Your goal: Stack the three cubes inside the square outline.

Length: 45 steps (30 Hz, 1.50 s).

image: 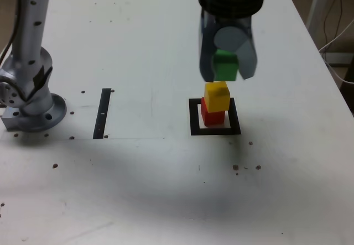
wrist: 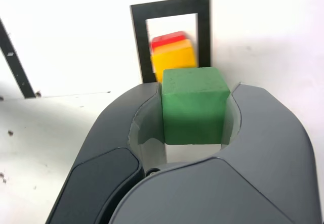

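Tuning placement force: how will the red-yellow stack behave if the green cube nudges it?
Likely tippy: the yellow cube sits slightly offset on the red cube. Flat faces won't roll. The green cube looks rigid in the gripper.

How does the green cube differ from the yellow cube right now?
The green cube is clamped in the gripper and hangs in the air; the yellow cube rests free on the red cube, inside the square outline. Green is off the stack, just above it; yellow is already stacked. They differ in colour. Both look like plain blocks of the same size.
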{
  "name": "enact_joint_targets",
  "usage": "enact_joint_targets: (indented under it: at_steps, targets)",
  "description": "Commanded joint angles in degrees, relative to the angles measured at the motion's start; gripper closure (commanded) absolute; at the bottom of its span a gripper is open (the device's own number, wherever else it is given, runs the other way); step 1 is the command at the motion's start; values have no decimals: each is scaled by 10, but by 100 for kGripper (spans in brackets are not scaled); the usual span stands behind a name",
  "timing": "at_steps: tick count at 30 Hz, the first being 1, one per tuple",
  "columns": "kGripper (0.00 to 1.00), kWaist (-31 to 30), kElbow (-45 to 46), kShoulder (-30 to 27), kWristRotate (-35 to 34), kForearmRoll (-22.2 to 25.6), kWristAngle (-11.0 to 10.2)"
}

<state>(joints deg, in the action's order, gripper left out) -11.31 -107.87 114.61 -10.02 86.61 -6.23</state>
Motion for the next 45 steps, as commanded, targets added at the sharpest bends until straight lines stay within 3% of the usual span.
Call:
enact_joint_targets:
  at_steps: [1, 12, 30, 32, 36, 38, 45]
  targets:
    - [70, 10, 12, -9, -4, -3, 8]
    - [70, 22, 41, -11, -11, -17, 36]
    - [69, 29, 52, 14, -4, -39, 49]
    - [60, 30, 54, 14, -3, -41, 49]
    - [16, 31, 56, 15, 4, -44, 48]
    - [3, 31, 57, 15, 5, -45, 47]
    - [0, 31, 60, 13, 6, -45, 46]
